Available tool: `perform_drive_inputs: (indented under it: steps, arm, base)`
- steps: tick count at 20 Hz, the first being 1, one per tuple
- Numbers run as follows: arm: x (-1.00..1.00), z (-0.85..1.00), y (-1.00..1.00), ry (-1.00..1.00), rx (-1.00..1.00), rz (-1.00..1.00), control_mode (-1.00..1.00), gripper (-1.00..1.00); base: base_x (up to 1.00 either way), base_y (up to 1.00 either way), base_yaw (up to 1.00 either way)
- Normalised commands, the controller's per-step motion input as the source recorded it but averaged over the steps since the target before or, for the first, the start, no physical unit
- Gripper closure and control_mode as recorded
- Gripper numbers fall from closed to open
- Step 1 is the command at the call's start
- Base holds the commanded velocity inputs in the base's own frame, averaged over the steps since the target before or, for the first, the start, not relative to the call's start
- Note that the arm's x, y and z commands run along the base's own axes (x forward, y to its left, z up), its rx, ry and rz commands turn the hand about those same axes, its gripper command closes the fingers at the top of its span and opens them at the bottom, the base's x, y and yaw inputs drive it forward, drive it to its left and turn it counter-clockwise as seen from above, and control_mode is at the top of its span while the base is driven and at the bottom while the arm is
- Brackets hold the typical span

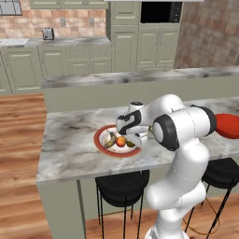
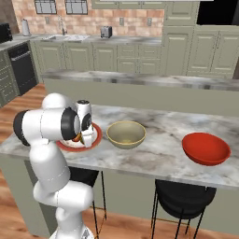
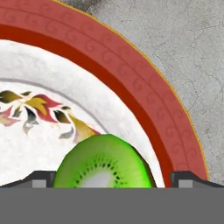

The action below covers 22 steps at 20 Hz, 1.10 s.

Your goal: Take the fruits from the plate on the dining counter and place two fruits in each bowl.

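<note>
In the left base view the gripper (image 1: 136,141) hangs low over the plate (image 1: 100,142), which sits on the dining counter (image 1: 70,144) toward its near edge. The hand covers the plate's 3 o'clock side; a brownish banana (image 1: 110,139) and an orange-red fruit (image 1: 121,141) lie bare at the middle, with a sliver of green fruit (image 1: 130,144) under the hand. The red bowl (image 1: 227,126) waits far right, apparently empty.

In the right base view the arm's wrist and hand hide much of the plate, leaving its red rim and a bit of the middle with some fruit. The tan bowl (image 2: 126,134) stands just beside the plate at 3 o'clock and the red bowl well beyond it; both look empty, so no fruit seems delivered yet.

In the hand view a cut green fruit with pale core and dark seeds sits at 6 o'clock, between the two fingertips (image 3: 189,178), near the plate's red rim. The jaws stand apart on either side of it, not yet pinching, seemingly lined up to close on this piece first.
</note>
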Motion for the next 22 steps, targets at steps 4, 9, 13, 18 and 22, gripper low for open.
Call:
perform_drive_inputs:
  steps: [4,9,13,18,22]
  arm:
    - [0.0,-0.11,0.0,0.0,0.0,-0.01,-1.0,1.0]
    - [0.0,0.0,0.0,0.0,0.0,0.0,-1.0,1.0]
    - [-0.07,0.14,0.0,0.0,0.03,0.0,-1.0,1.0]
    - [-0.14,0.43,-0.1,-0.02,0.05,0.0,-1.0,1.0]
    - [-0.33,0.65,-0.26,-0.07,0.06,0.02,-1.0,1.0]
  base:
    - [0.0,0.0,0.0]
    - [0.0,0.0,0.0]
    - [0.0,0.0,0.0]
    - [0.0,0.0,0.0]
    - [0.0,0.0,0.0]
